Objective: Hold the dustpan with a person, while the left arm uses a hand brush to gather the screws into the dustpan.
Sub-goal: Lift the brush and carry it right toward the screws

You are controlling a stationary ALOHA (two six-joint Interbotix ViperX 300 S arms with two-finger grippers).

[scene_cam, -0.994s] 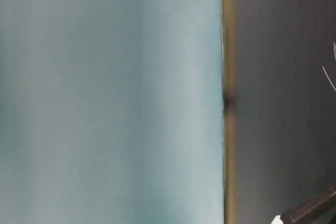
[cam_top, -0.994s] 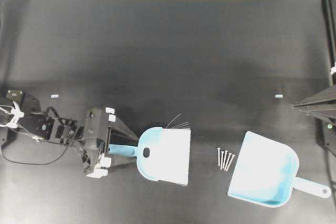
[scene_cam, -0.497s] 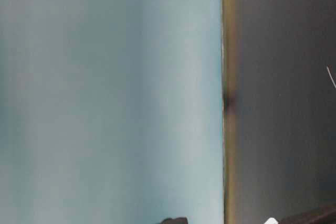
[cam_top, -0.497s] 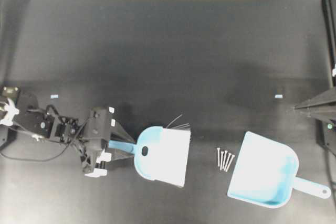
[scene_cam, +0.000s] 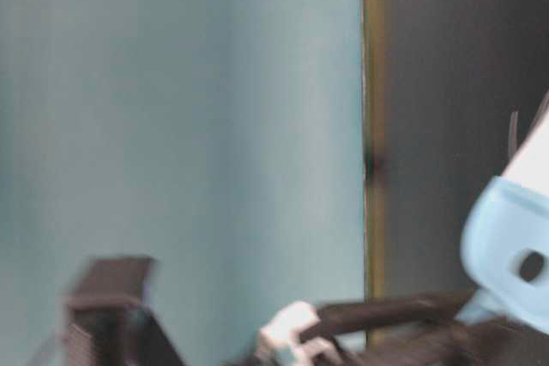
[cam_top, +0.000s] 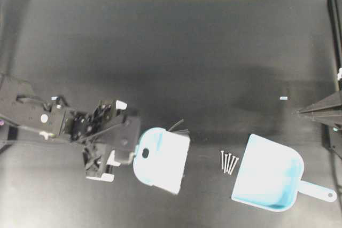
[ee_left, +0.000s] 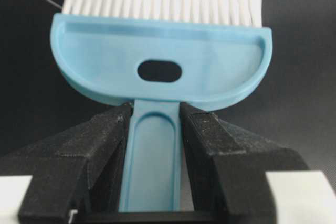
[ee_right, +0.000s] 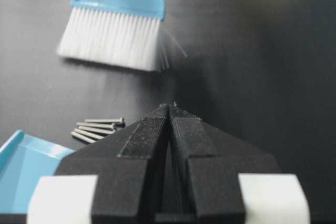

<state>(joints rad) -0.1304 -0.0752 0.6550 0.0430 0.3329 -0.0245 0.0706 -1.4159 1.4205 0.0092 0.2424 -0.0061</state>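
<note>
Light blue plastic, hand brush (ee_left: 160, 72): slim handle clamped between the two black fingers (ee_left: 100, 145) of the left gripper (ee_left: 155, 111); oval slot just beyond the fingertips; white bristles fan away from them toward the screws.
Left gripper state: narrowed onto the brush handle, one finger pressing each side.
Brush head, overhead view (cam_top: 160, 158): lies between the left gripper (cam_top: 131, 150) and the screws, apart from the screws.
Screws (cam_top: 228, 162): five thin metal pieces, side by side on the black table (cam_top: 176, 52), well beyond the left fingertips and just beside the dustpan mouth.
Dustpan (cam_top: 270, 177): light blue scoop, mouth toward the screws, handle pointing away.
Right gripper (ee_right: 170, 106): fingers pressed together, holding nothing; screws (ee_right: 97, 128) lie ahead and to one side of its tips, the brush (ee_right: 113, 22) farther ahead.
</note>
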